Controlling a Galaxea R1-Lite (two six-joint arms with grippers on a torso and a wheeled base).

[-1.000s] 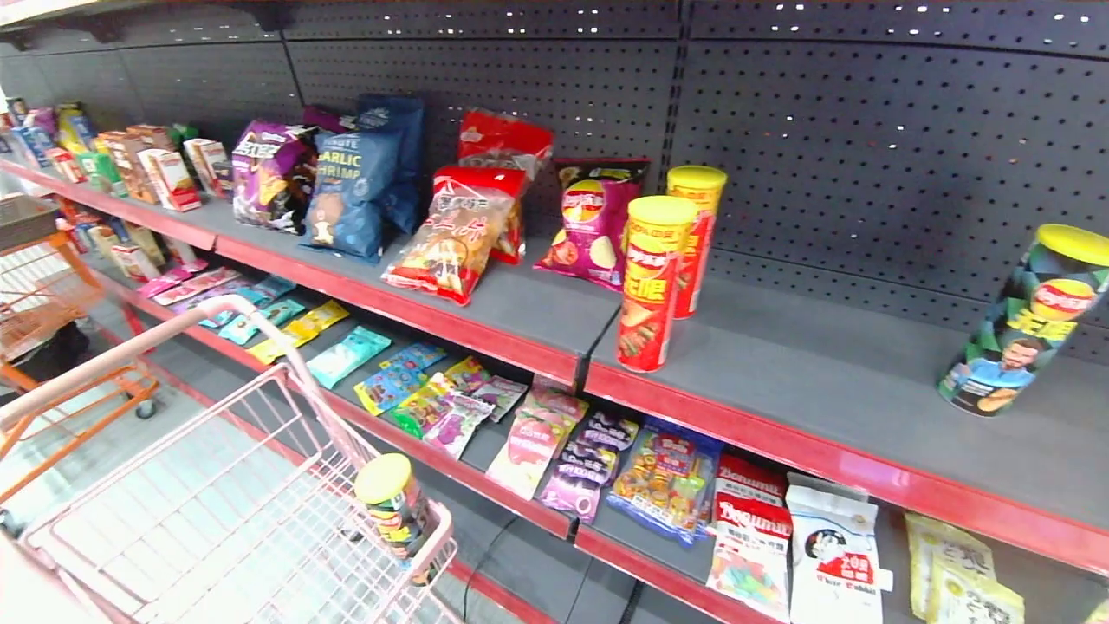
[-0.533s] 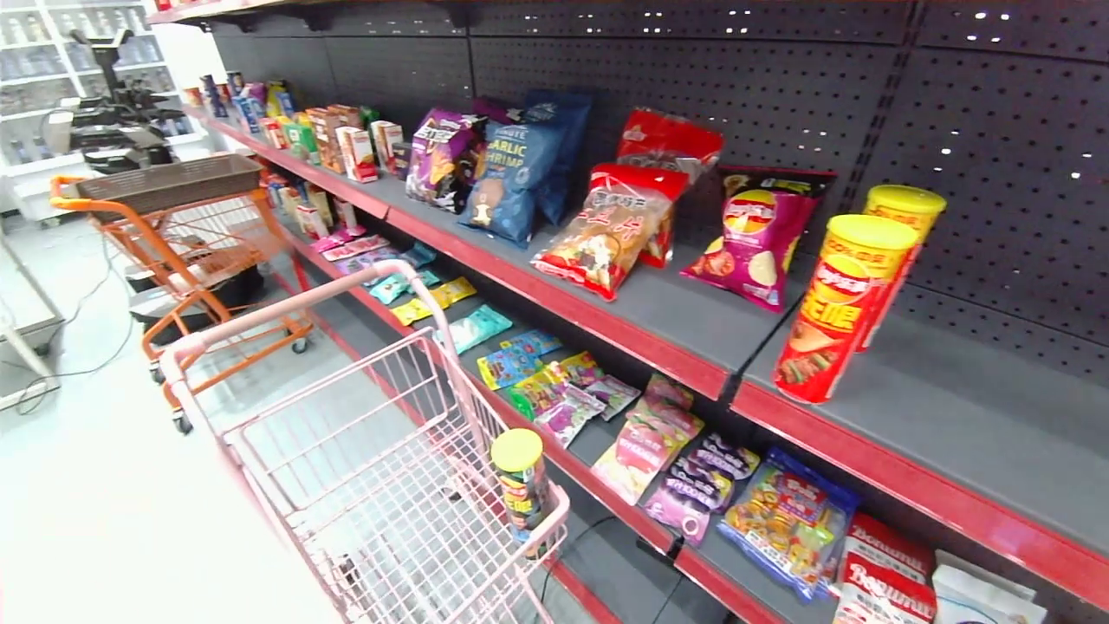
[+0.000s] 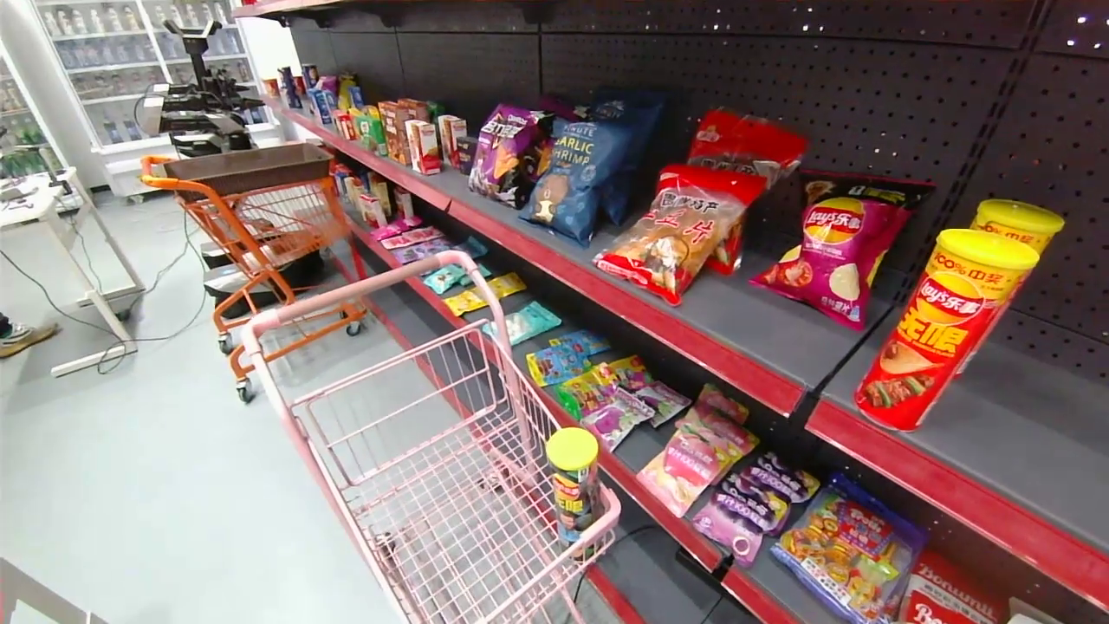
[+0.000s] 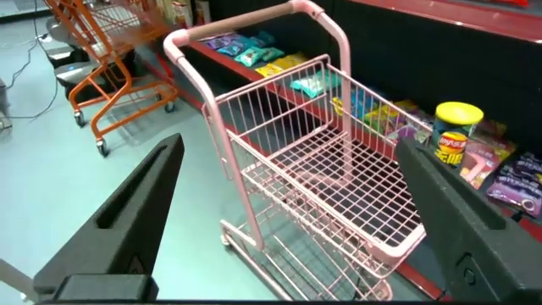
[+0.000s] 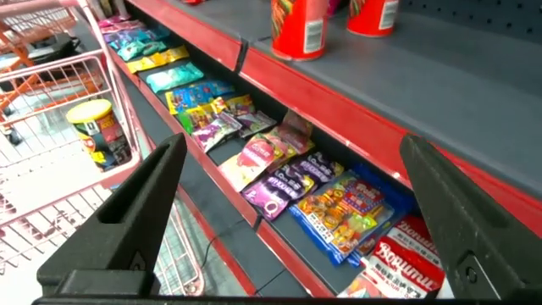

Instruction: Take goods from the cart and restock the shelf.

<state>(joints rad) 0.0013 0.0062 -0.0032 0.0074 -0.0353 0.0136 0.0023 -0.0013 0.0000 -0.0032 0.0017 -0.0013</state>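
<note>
A pink wire cart [image 3: 416,433] stands in the aisle against the shelf [image 3: 624,299]. In its near corner a can with a yellow lid [image 3: 573,490] stands upright. The left wrist view looks down on the pink cart [image 4: 322,169] and the yellow-lidded can [image 4: 456,132], with my left gripper [image 4: 290,148] open and empty above the basket. My right gripper [image 5: 295,146] is open and empty in front of the lower shelf's candy bags [image 5: 288,182], the can [image 5: 100,131] off to one side. Two red chip cans [image 3: 944,334] stand on the upper shelf board.
Snack bags [image 3: 676,234] and boxes [image 3: 407,139] line the upper shelf; flat candy packets [image 3: 598,390] cover the lower one. An orange cart [image 3: 260,217] with a brown basket stands farther down the aisle. A white table [image 3: 78,260] and cables lie on the grey floor at left.
The head camera has swung left: the green can at the right has left the picture, and more floor and the orange cart show. The goods themselves have not moved.
</note>
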